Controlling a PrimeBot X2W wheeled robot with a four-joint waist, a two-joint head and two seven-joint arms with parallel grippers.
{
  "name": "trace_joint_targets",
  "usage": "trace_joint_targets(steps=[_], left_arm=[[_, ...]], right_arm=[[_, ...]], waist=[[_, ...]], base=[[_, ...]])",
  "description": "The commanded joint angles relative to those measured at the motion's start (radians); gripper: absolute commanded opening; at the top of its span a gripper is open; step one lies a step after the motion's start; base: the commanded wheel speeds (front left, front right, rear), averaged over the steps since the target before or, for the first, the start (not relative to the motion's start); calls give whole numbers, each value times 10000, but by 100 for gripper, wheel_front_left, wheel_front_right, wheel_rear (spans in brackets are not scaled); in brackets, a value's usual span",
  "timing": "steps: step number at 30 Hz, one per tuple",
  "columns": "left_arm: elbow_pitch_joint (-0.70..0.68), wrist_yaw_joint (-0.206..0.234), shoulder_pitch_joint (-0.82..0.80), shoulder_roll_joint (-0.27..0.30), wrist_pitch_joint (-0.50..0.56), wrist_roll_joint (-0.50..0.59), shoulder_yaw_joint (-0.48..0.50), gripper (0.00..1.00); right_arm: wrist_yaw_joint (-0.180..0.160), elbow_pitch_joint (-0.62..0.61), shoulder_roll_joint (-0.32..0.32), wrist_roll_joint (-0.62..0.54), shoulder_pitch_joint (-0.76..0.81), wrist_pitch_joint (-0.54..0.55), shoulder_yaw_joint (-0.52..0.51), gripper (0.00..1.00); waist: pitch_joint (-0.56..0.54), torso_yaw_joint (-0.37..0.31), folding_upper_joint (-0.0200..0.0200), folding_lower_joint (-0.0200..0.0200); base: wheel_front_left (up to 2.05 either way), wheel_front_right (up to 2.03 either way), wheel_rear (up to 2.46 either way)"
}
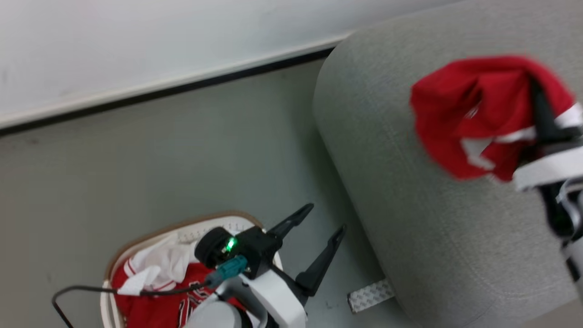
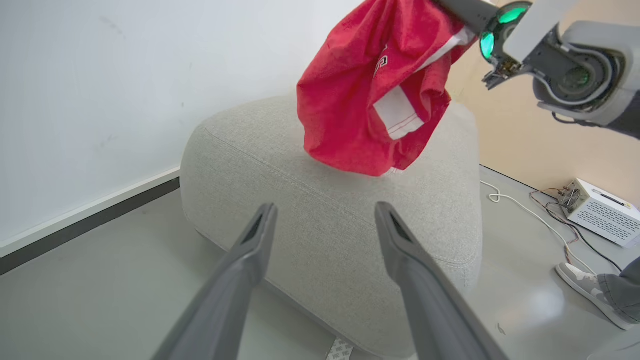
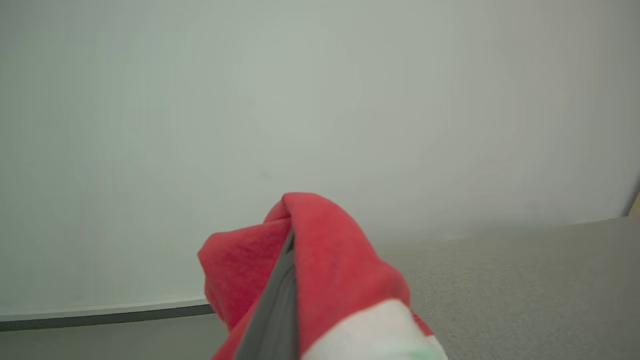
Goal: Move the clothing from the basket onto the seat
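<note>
A red garment with white trim (image 1: 483, 114) hangs bunched over the light-grey seat (image 1: 410, 218), pinched in my shut right gripper (image 1: 539, 105). The left wrist view has the same garment (image 2: 360, 95) dangling just above the seat's top (image 2: 320, 200), held up by the right arm. In the right wrist view red cloth (image 3: 325, 270) wraps the closed fingers (image 3: 280, 295). More red and white clothing (image 1: 155, 291) lies in the white, tan-rimmed basket (image 1: 136, 246) at the lower left. My left gripper (image 1: 321, 223) stands open over the floor between basket and seat, holding nothing.
A white wall with a dark baseboard (image 1: 159, 89) runs behind. A strip of patterned tape (image 1: 371, 295) lies on the floor at the seat's foot. To the right of the seat are a white box with cables (image 2: 600, 210) and a person's shoe (image 2: 587, 290).
</note>
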Motion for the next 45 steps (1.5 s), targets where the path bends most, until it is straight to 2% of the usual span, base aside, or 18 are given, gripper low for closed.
trace_joint_targets(steps=[1,5,10,15,16,17,18,22,27,33,37,41,45], left_arm=[[-157,-57,-337,151,144,143,5,100],[-505,-124,-949,319,431,363,-23,100],[-853,-154,-1600,358,722,479,-41,100],[-892,75,-1728,272,652,406,114,100],[-866,107,-1683,268,641,364,153,100],[-845,167,-1623,273,595,312,190,100],[-818,185,-1547,309,545,277,228,100],[-690,376,-1198,492,416,139,468,100],[-619,710,-616,732,91,-173,926,100],[-305,966,268,904,-1240,-631,1661,100],[162,1146,912,826,-2062,-1025,2241,100],[350,1085,1362,545,-2286,-1245,2764,100],[164,998,2081,198,-2313,-878,3721,100]], right_arm=[[-21,439,-142,180,-807,-3,-306,0],[-23,1478,-405,296,-2228,1,-1260,0],[-21,2811,-883,-203,-3566,1,-2816,0],[-21,3889,-551,-954,-3645,1,-4258,0],[-21,4001,-389,-1129,-3480,1,-4543,34],[-21,4108,-187,-1304,-3278,1,-4800,47],[-21,4132,85,-1331,-3123,1,-5015,100],[-21,3336,979,-1452,-2124,-1,-5661,100],[-21,1693,1841,-1519,-310,1,-5692,100],[-21,-126,2277,-2566,1765,1,-5041,100],[-21,-1191,2413,-3148,2883,1,-4379,100],[-21,-1834,2475,-3562,3650,1,-3902,100],[-21,-2457,2508,-4047,4534,1,-3342,100]], waist=[[980,576,0,-1],[2056,946,0,-1],[3247,1304,0,-1],[3760,1447,0,-1],[3784,1446,0,-1],[3788,1435,0,-1],[3750,1409,0,-1],[3411,1229,0,-1],[2699,943,0,-1],[1629,695,0,-1],[814,760,0,-1],[183,1032,0,-1],[-564,1509,0,-1]], base=[[0,0,0],[0,0,0],[0,0,0],[0,0,0],[0,0,0],[0,0,0],[0,0,0],[0,0,0],[0,0,0],[0,0,0],[0,0,0],[0,0,0],[0,0,0]])
